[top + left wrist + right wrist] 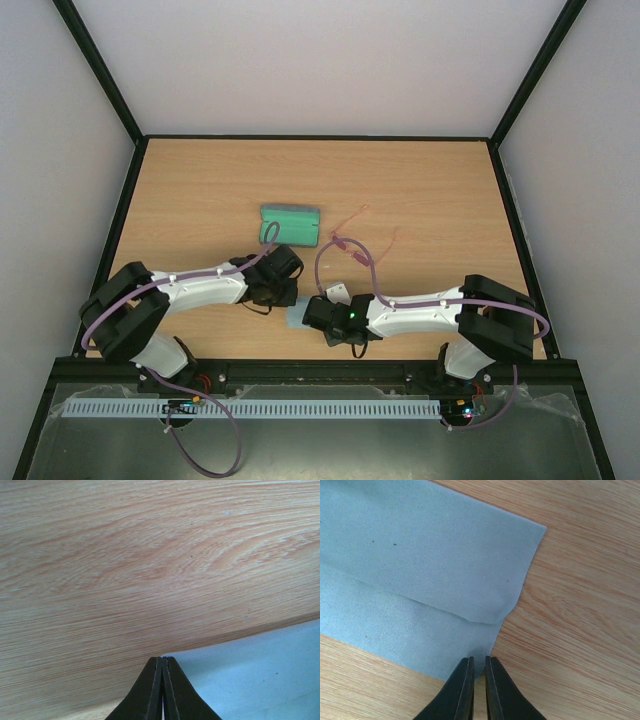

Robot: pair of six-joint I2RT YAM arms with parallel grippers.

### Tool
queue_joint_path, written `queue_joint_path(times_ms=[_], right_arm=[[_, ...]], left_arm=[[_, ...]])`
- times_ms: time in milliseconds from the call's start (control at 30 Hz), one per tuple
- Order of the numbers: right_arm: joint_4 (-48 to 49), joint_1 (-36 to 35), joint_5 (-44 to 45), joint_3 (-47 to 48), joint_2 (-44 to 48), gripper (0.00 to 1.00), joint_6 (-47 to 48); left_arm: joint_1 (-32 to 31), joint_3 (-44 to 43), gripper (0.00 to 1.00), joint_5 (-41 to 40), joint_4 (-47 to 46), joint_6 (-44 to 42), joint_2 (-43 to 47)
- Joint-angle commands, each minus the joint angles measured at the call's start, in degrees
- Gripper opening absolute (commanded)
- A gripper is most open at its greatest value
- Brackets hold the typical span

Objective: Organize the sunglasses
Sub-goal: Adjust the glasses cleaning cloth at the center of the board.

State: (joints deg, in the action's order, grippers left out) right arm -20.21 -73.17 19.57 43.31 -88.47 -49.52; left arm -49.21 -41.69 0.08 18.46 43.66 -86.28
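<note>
A: 2 grippers at work. Where do they stand?
B: Both are low over the table (430, 190) near its front edge, tips facing each other across the light blue cloth (420, 560).
A: And the left gripper (161, 662)?
B: Its jaws are pressed flat together with no gap, right at 1 corner of the cloth, which seems pinched between the tips.
A: The right gripper (479, 661)?
B: Its jaws are drawn in to a thin slit, with another corner of the cloth caught in it. By that corner, 1 layer of the cloth lies folded over the other.
A: Where are the sunglasses (352, 243)?
B: On the bare wood beyond the right gripper, toward the middle of the table, apart from the cloth and both grippers. I cannot tell whether their slim arms are folded.
A: Anything beside them?
B: The oblong case (290, 224) lies flat just left of them, not touching them as far as the top view shows.
</note>
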Motion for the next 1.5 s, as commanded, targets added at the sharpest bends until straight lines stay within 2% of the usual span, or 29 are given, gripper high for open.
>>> queue_joint_path(times_ms=[0,767,900,967,1067,1200,1400,1467], right_arm=[[-3.2,-0.1,-0.2,-3.1,-1.8,0.1,-0.5],[-3.2,-0.1,-0.3,-3.6,-1.6,0.08,-0.7],[-3.1,-0.1,-0.4,-3.3,-1.4,0.09,-0.5],[-3.7,-0.1,-0.1,-2.9,-0.7,0.13,-0.4],[-4.8,-0.1,0.9,-2.1,2.1,0.22,-0.5],[-6.9,0.0,2.0,-0.6,5.1,0.32,-0.7],[-3.8,3.6,-2.8,-3.7,11.1,0.34,-1.0],[-1.9,5.3,-5.0,-5.7,13.3,0.32,-1.0]], left_arm=[[0.6,-1.0,0.02,-1.0,1.1,-0.4,0.6],[2.5,-1.7,0.03,-0.4,0.4,-1.6,-0.6],[2.3,-1.7,0.14,0.2,0.9,-1.4,0.5],[2.3,-1.6,0.23,0.2,1.7,-1.3,1.7],[2.3,-1.1,0.32,-0.1,3.2,-1.1,3.9],[2.3,-0.5,0.38,-0.1,5.0,-0.4,7.3],[1.3,1.3,0.43,1.0,6.2,0.8,11.4],[0.7,2.2,0.41,1.6,6.1,1.4,12.3]])
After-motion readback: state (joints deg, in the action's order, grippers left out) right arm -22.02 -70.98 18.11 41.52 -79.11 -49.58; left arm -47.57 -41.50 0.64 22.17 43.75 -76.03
